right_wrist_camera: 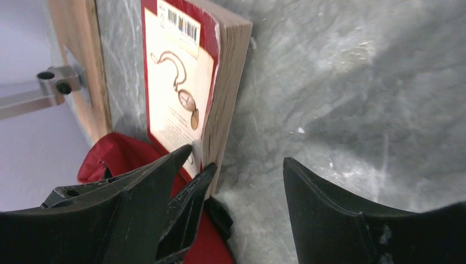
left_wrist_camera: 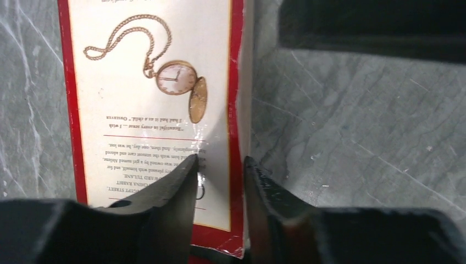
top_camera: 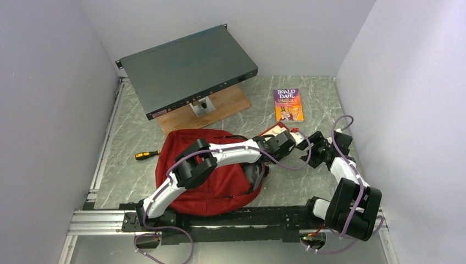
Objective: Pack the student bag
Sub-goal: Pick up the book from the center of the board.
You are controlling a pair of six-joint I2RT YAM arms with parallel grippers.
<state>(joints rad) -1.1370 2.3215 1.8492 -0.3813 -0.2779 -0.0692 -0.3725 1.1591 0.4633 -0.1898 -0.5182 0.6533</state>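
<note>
Red, soft student bag [top_camera: 228, 190] will sag; grab its zip rim. Your left claw [left_wrist_camera: 221, 158] pinches the paperback [left_wrist_camera: 154, 82]; right claw [right_wrist_camera: 236, 157] gapes, gripping nothing.

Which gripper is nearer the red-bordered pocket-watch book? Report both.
Left. The left gripper pinches the edge of the red-bordered book; the right gripper hangs open just beside it.

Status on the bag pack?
Left gripper straddling red book edge, grip unclear. Right gripper open beside it. Book outside bag; left arm across bag.
</note>
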